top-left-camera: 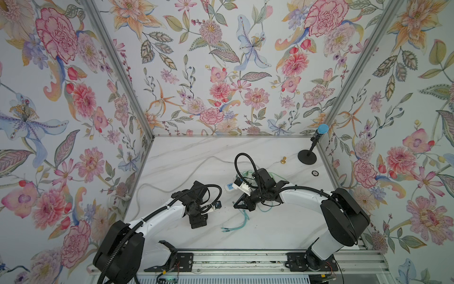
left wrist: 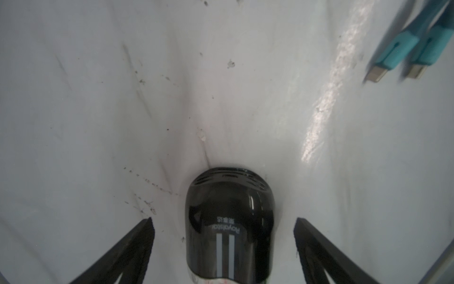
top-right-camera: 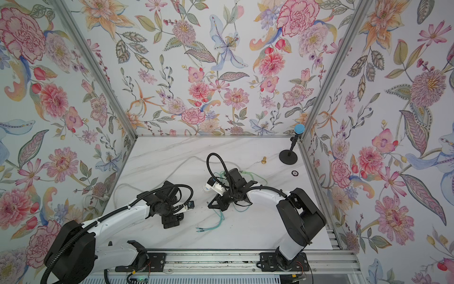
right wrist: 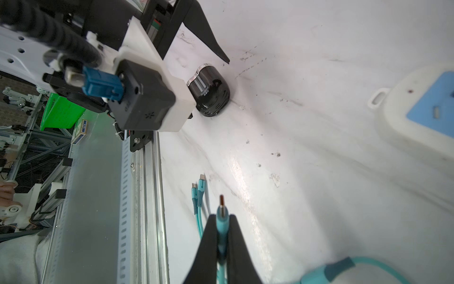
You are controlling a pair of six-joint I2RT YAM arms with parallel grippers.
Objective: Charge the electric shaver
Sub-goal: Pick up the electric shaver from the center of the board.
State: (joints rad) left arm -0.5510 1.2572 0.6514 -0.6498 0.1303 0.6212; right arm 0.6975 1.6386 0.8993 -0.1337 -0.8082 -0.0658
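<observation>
**Shaver-charging station: items on the marbled surface, left to right**

1. Left gripper [left wrist: 223,220]: front, left of centre on the white marbled surface [top-left-camera: 270,152]. The black fingers [left wrist: 137,246] stand wide apart, pointing down toward the surface, and grip nothing.
2. Electric shaver [left wrist: 229,221]: glossy black, with two pale stripes and a printed brand name. It rests on the surface between the left fingers, with a clear gap on either side. The right wrist view also shows the shaver [right wrist: 211,94]. It lies on its side.
3. Spare plugs [top-left-camera: 226,230]: two, teal-sleeved with metal tips. They lie side by side on the surface near the shaver, to its right.
4. Power strip [top-left-camera: 227,187]: white body, blue face. It sits behind the spare plugs, beside the right wrist.
5. Right gripper [right wrist: 222,217]: centre of the surface, aimed toward the left arm. Its fingers are clamped together on a plug [right wrist: 221,206] of the teal cable [right wrist: 317,276]. The metal tip juts past the fingertips, well apart from the shaver.
6. Brass knob [top-left-camera: 283,161]: small, standing alone toward the back right.
7. Microphone stand [top-left-camera: 307,156]: black round base and blue foam head, in the back right corner.
8. Round token [top-left-camera: 315,173]: dark and flat, near the right wall, just in front of the stand's base.
</observation>
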